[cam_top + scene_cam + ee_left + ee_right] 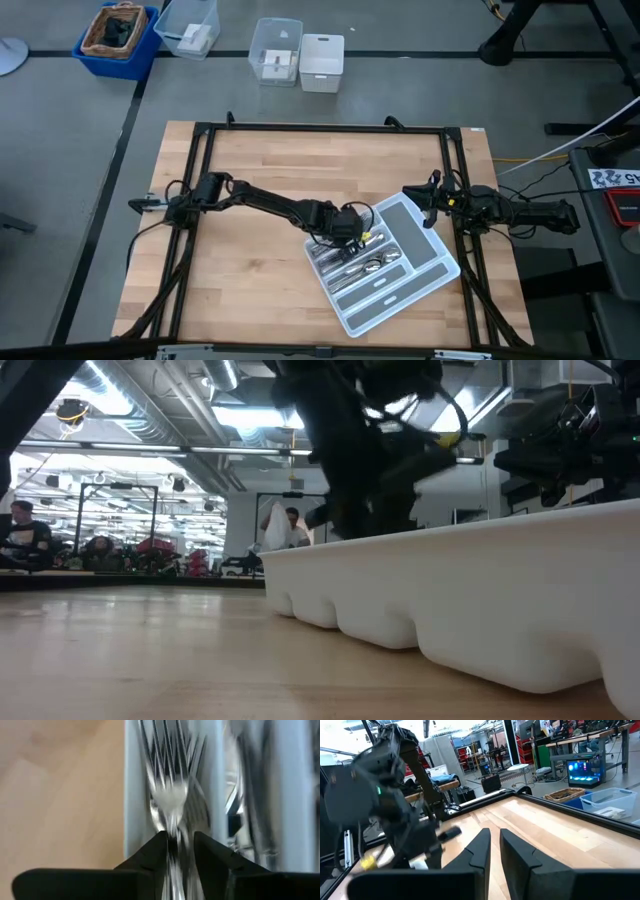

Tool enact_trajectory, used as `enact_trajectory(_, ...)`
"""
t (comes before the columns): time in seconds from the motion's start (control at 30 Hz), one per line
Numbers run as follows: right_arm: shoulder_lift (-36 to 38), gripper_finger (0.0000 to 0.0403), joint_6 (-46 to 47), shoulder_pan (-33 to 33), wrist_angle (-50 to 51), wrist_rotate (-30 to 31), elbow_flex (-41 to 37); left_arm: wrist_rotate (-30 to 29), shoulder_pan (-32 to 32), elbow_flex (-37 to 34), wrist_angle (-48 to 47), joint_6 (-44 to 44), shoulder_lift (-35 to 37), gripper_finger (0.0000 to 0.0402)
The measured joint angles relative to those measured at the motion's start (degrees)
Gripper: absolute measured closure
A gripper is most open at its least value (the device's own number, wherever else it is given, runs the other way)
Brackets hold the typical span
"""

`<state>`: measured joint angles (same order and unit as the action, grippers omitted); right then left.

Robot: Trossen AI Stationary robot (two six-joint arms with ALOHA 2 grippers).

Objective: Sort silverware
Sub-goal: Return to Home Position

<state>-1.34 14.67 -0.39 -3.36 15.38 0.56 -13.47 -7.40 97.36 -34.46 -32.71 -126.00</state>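
The left gripper (350,228) hung over the end of the light grey compartmented tray (380,312) nearest the middle of the wooden table (260,160). The tray sat at a slant on the table's right half. The silverware (360,262) lay in the tray's long slots, directly under and just beyond this gripper.

In the left wrist view, the pincer (180,836) was narrow. Its two dark fingers (159,851) stood a little apart, and the gap was wider than the handle seen within it. That handle belonged to the top fork (170,795), which lay on a stack of other forks, tines pointing away from the gripper. The stack lay in the outermost slot, against the tray wall (132,795) next to bare wood. The fork looked to be lying free rather than clamped. More silverware (235,800) showed in the next slot, too blurred to tell apart.

From table height, the tray's pale wall (480,590) filled the foreground, with the dark left arm (370,450) above it.

The right gripper (420,202) waited near the tray's far right corner, clear of the silverware. Its fingers (480,847) were nearly together with a slim gap between them, and they held nothing.
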Motion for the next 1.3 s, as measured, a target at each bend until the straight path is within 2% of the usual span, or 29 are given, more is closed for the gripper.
enact_trajectory(0.1, 0.0, 0.0356, 0.0, 0.0, 0.0, 0.0, 0.0, -2.1, -0.1, 0.1, 0.4, 2.0, 3.2, 0.031)
enact_trajectory(0.2, 0.0, 0.0356, 0.0, 0.0, 0.0, 0.0, 0.0, -7.2, -0.8, 0.2, -0.5, 5.7, 7.4, 0.031)
enact_trajectory(0.4, 0.0, 0.0356, 0.0, 0.0, 0.0, 0.0, 0.0, -15.7, -1.0, 0.2, -9.4, 13.0, 16.5, 0.0313)
enact_trajectory(0.5, 0.0, 0.0356, 0.0, 0.0, 0.0, 0.0, 0.0, -17.7, -1.0, -0.4, -14.4, 14.9, 21.8, 0.0313)
enact_trajectory(0.6, 0.0, 0.0356, 0.0, 0.0, 0.0, 0.0, 0.0, -17.7, -1.5, -4.2, -16.6, 16.3, 28.3, 0.0313)
enact_trajectory(0.7, 0.0, 0.0356, 0.0, 0.0, 0.0, 0.0, 0.0, -18.0, -2.5, -11.6, -16.2, 16.7, 36.3, 0.0313)
enact_trajectory(0.9, 0.0, 0.0356, 0.0, 0.0, 0.0, 0.0, 0.0, -18.3, -3.1, -32.2, -14.2, 14.1, 56.4, 0.0314)
enact_trajectory(1.13, 0.0, 0.0356, 0.0, 0.0, 0.0, 0.0, 0.0, -16.9, -2.6, -56.3, -1.5, 11.4, 82.0, 0.0314)
enact_trajectory(1.3, 0.0, 0.0356, 0.0, 0.0, 0.0, 0.0, 0.0, -16.8, -2.6, -69.2, 7.2, 10.9, 96.0, 0.0314)
